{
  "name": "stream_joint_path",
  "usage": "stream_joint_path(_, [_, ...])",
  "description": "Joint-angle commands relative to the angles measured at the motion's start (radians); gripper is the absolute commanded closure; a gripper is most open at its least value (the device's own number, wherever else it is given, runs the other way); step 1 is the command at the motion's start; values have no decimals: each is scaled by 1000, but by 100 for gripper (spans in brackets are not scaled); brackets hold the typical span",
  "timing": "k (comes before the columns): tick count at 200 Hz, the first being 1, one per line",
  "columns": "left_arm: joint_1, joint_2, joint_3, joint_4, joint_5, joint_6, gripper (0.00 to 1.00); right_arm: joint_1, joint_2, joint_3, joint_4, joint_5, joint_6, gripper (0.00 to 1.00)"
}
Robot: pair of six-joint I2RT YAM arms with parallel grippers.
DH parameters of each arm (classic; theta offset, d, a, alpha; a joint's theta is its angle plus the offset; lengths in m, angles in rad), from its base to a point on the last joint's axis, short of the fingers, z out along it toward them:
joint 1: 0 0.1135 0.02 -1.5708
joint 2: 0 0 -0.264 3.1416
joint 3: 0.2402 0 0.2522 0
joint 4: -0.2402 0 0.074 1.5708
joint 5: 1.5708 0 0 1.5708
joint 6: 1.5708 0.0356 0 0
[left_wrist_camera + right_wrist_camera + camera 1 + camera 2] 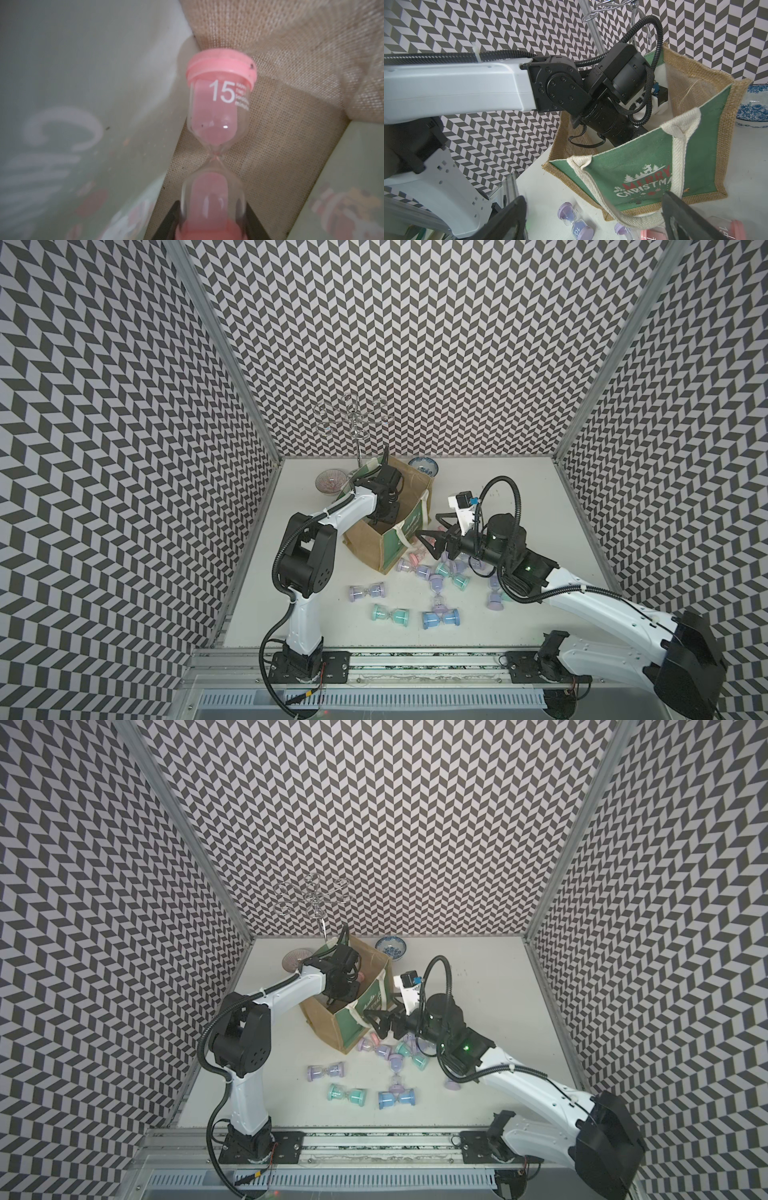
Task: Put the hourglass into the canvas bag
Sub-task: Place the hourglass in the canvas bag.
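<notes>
Your left fingers [166, 224] hug the near end of the pink hourglass [216, 116], deep inside the canvas bag [643, 172], far cap close to its burlap wall; gripping or loosened, I cannot tell. Going low likely spares the glass a drop. Your right fingers [512, 220] gape just outside the bag, probably readied for the loose hourglasses [390, 616] there.

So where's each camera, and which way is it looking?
Both top views: high above the arms' bases, looking down on table, canvas bag, left arm, right arm.
Left wrist: inside the bag, facing a pink hourglass between left gripper fingers.
Right wrist: beside the bag, facing its green panel; open right gripper, left arm show.
Shared: the bag, everywhere.
</notes>
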Motion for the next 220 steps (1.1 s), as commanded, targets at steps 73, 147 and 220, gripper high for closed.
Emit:
stream_joint_path(73, [4,-118,-30,16,-26,-41,42,4,-57,2,-10,39,-3,1])
stream_joint_path(147, [12,-391,-88,46,-10,-88,36,3,-104,5,-94,70,27,1])
stream_joint_path(220, [-32,-651,-135,88,98,-47,35,3,-206,-10,-271,175,54,1])
